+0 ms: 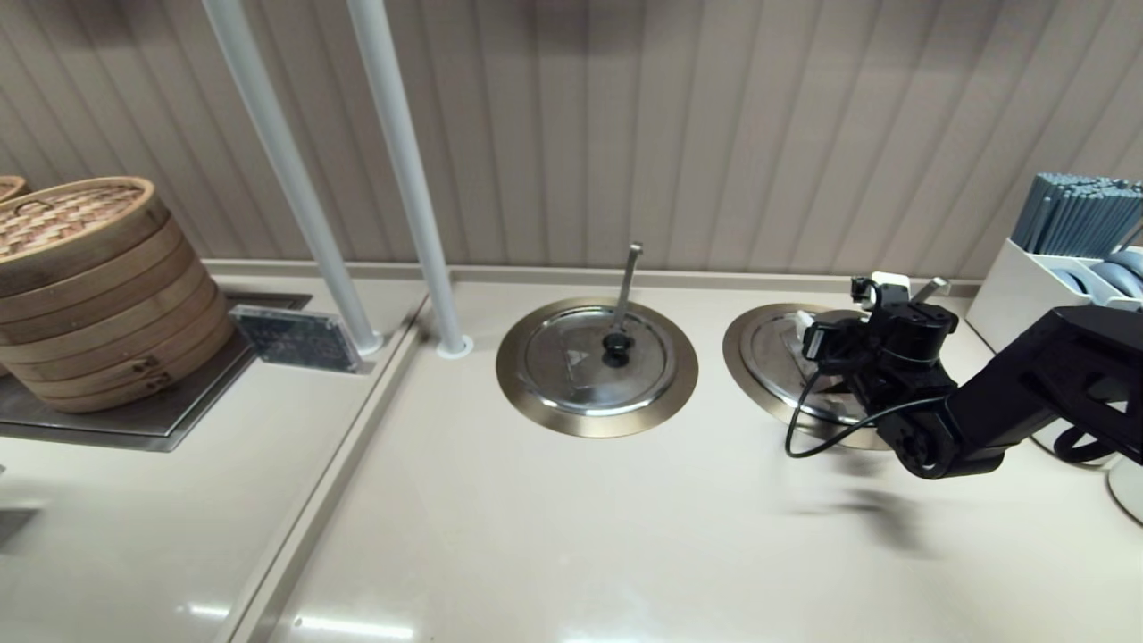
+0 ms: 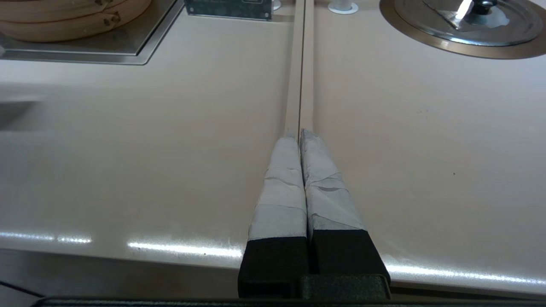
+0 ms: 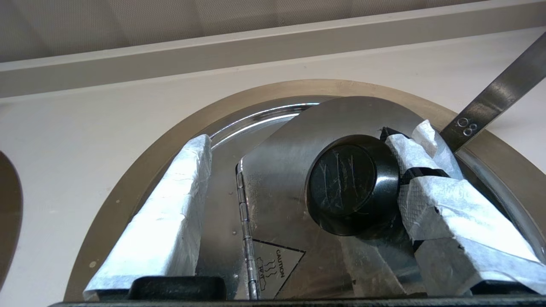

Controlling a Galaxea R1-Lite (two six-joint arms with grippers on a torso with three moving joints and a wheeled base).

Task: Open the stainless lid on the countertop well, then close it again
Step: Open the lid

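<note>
The stainless lid (image 1: 772, 348) lies in the right countertop well, whose bronze rim (image 1: 739, 357) rings it. Its slanted ladle handle (image 1: 929, 288) pokes out behind my right gripper (image 1: 826, 344), which hangs over the lid and hides much of it. In the right wrist view the gripper (image 3: 305, 140) is open, its taped fingers either side of the black knob (image 3: 352, 183). One finger (image 3: 426, 170) touches the knob; the other stands well apart. The hinged flap (image 3: 277, 170) carrying the knob looks tilted up slightly. My left gripper (image 2: 298, 136) is shut and empty over the counter seam near the front edge.
The twin lid (image 1: 580, 362) with a near-vertical ladle handle (image 1: 628, 281) sits left of it. Two white poles (image 1: 402, 179) rise behind it. Stacked bamboo steamers (image 1: 89, 286) stand far left, a small sign (image 1: 295, 338) beside them, and a white utensil holder (image 1: 1027, 286) far right.
</note>
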